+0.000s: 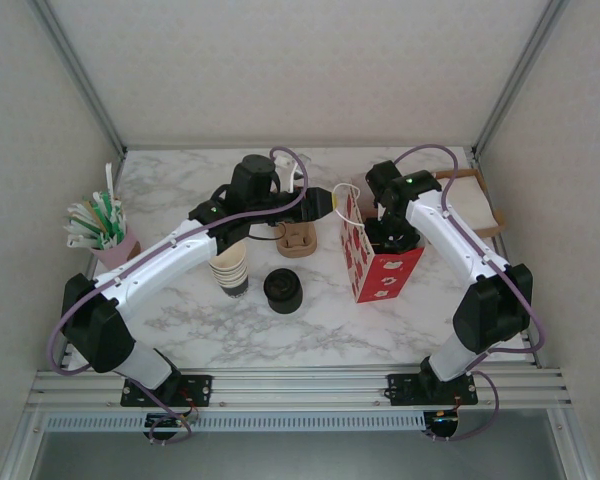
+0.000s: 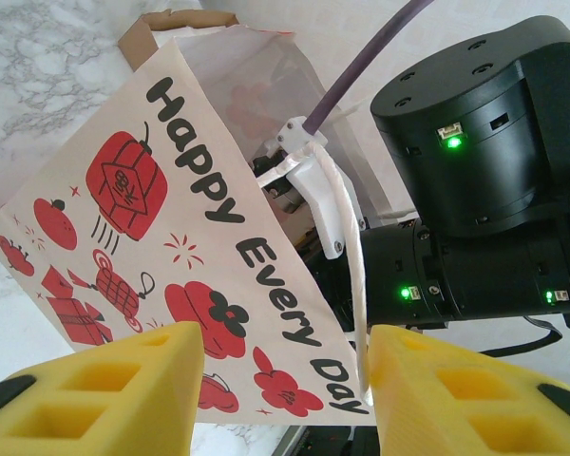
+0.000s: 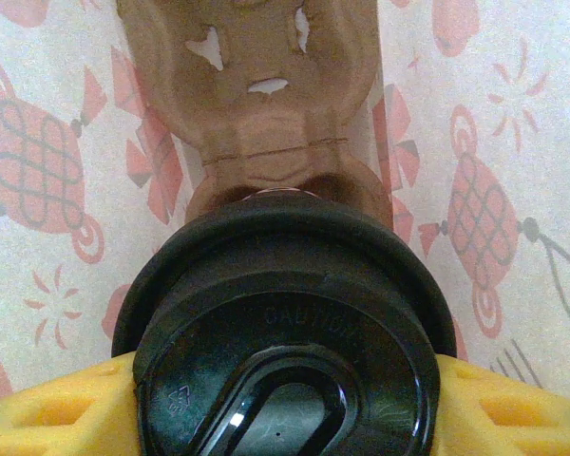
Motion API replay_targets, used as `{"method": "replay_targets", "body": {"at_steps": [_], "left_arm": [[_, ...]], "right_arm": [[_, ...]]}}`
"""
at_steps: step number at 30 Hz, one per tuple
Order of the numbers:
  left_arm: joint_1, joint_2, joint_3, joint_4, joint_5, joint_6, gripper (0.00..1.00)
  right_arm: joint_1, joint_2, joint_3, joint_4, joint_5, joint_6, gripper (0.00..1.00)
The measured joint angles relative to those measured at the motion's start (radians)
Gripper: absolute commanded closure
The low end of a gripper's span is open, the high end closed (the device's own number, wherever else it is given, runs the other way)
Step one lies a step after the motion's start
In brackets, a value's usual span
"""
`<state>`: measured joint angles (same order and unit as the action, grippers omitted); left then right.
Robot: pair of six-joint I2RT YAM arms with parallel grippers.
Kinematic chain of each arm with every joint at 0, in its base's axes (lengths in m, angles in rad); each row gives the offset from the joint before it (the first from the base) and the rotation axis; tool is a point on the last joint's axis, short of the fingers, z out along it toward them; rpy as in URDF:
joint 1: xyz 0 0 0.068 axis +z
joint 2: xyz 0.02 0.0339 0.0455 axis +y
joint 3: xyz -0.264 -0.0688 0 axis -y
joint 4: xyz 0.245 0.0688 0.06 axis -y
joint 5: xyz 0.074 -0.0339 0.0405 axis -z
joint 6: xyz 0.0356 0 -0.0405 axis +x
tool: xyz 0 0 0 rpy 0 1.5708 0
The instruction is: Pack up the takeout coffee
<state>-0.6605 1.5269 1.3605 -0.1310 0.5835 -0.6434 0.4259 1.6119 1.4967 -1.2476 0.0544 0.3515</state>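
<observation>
The takeout coffee shows its round black lid from above, held between the yellow fingers of my right gripper, which is shut on it. It hangs inside the red-and-white paper bag, above a brown cardboard carrier at the bag's bottom. My right gripper reaches down into the bag's mouth. My left gripper is half open beside the bag, whose white handle runs just inside the right-hand finger. In the top view the left gripper sits at the bag's left top edge.
A stack of lidless cups and a stack of black lids stand left of the bag. A second cardboard carrier lies behind them. A pink cup of stirrers is far left, a brown napkin box back right.
</observation>
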Motion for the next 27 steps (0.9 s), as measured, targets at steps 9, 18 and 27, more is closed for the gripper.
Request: {"method": "replay_targets", "body": {"at_steps": [9, 18, 27], "left_arm": [[0.0, 0.0, 0.0, 0.0, 0.0, 0.0, 0.52], [0.0, 0.007, 0.001, 0.0, 0.0, 0.0, 0.52], [0.0, 0.011, 0.001, 0.0, 0.0, 0.0, 0.52]], "right_arm": [[-0.006, 0.0, -0.011, 0.008, -0.003, -0.001, 0.39], [-0.011, 0.0, -0.013, 0.007, -0.003, 0.0, 0.38], [-0.014, 0.045, 0.001, -0.017, 0.001, -0.001, 0.38]]}}
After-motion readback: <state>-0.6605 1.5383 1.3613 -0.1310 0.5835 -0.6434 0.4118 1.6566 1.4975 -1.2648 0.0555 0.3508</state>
